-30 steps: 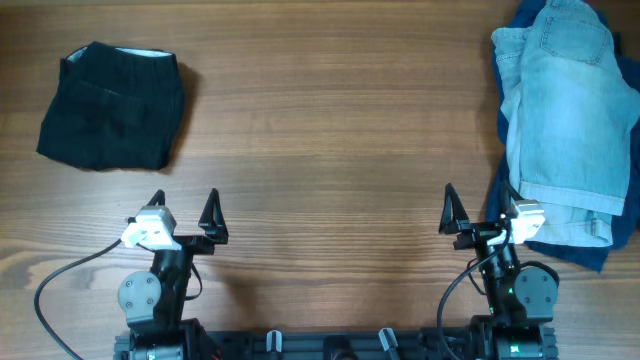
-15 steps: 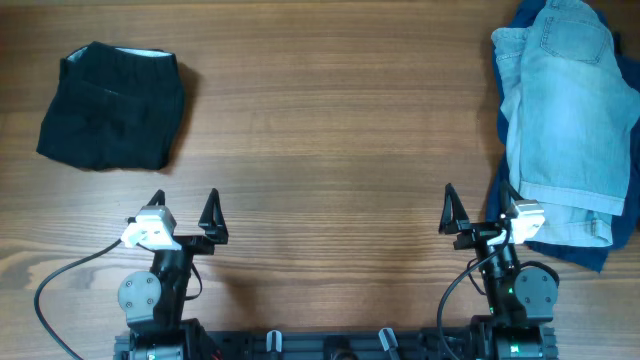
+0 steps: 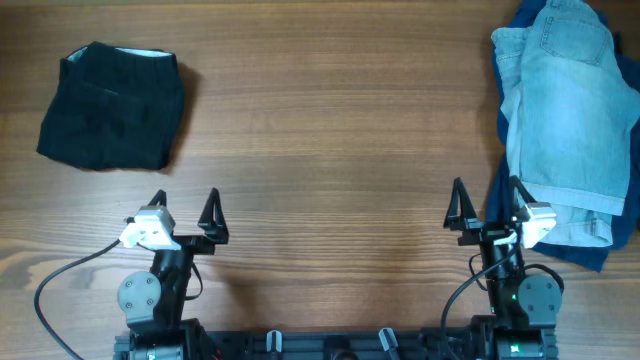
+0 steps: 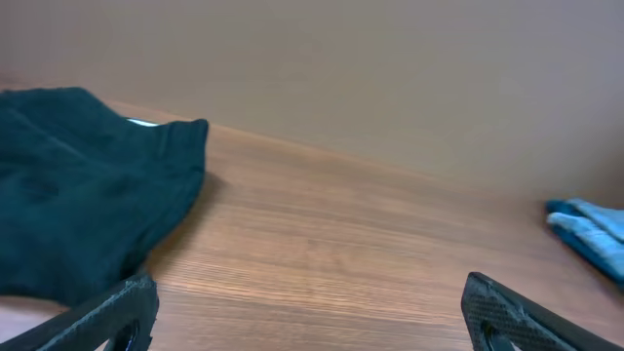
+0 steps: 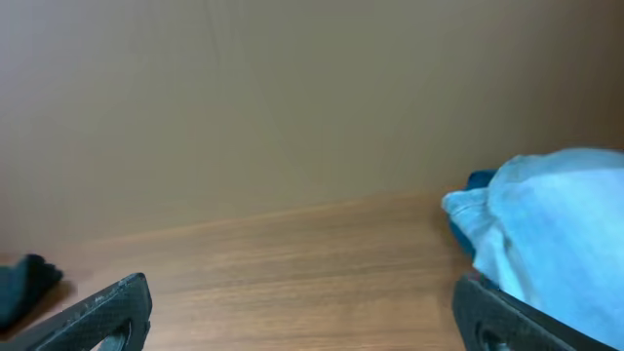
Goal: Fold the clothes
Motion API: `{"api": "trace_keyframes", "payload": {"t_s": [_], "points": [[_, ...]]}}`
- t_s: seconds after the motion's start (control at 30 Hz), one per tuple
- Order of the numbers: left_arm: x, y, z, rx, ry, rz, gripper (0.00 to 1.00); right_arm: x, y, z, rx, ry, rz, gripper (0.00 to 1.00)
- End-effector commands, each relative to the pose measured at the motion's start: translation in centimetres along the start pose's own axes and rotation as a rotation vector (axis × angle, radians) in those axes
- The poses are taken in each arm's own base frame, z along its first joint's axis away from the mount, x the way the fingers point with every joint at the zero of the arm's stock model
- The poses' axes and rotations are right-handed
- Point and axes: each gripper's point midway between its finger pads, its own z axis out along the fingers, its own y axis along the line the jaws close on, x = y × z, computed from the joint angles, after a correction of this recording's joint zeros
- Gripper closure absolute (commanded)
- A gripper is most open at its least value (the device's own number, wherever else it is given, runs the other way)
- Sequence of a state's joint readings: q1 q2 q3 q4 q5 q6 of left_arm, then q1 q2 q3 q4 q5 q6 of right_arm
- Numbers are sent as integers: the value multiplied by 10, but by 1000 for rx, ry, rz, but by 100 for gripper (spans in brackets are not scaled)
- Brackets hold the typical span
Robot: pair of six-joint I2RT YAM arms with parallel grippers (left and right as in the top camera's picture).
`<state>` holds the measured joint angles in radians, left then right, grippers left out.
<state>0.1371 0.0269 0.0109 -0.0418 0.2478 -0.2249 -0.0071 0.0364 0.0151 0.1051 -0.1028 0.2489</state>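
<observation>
left end effector [image 3: 185,200] wide, empty | right end effector [image 3: 485,190] wide, empty | denim pile [image 3: 565,110]: soft, limp, probably weighty | grip: likely nearest hem corner

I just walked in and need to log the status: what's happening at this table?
Nothing is being held. The left tool and right tool sit open and empty near their bases. A folded black garment lies far left. A heap of denim clothes waits unfolded at the right, beside the right tool.
</observation>
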Motion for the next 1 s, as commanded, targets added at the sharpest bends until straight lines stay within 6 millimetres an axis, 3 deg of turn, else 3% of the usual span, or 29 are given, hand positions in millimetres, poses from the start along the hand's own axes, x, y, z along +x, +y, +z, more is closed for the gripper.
{"api": "trace_keyframes", "payload": {"t_s": [0.0, 0.13, 0.23, 0.37, 0.5, 0.67, 0.7, 0.77, 0.83, 0.87, 0.9, 0.97], "points": [[-11, -12, 1, 42, 17, -47, 0, -31, 15, 5, -41, -1, 40, 0], [-49, -25, 15, 53, 82, -62, 0, -62, 25, 38, -50, 99, 53, 0], [-68, -26, 40, 25, 197, -84, 0, -63, 25, 75, -30, 245, 75, 0], [-73, -27, 84, -5, 435, -133, 0, -58, 34, 127, -55, 488, 115, 0], [-59, -35, 120, -8, 647, -137, 0, -56, 46, 166, -159, 670, 10, 0], [-10, -55, 143, 55, 896, -109, 0, -48, 53, 204, -262, 713, -37, 0], [1, -60, 144, 74, 927, -116, 0, -49, 43, 211, -218, 696, -48, 0], [22, -68, 147, 102, 988, -126, 0, -52, -3, 223, 1, 664, 55, 0], [41, -82, 146, 150, 1045, -137, 0, -63, -85, 217, 235, 615, 192, 0], [42, -83, 146, 153, 1049, -135, 0, -64, -100, 215, 258, 609, 207, 0], [43, -87, 146, 162, 1047, -129, 0, -65, -138, 208, 305, 597, 250, 0], [42, -90, 149, 172, 1036, -122, 0, -55, -172, 202, 359, 605, 269, 0]]}}
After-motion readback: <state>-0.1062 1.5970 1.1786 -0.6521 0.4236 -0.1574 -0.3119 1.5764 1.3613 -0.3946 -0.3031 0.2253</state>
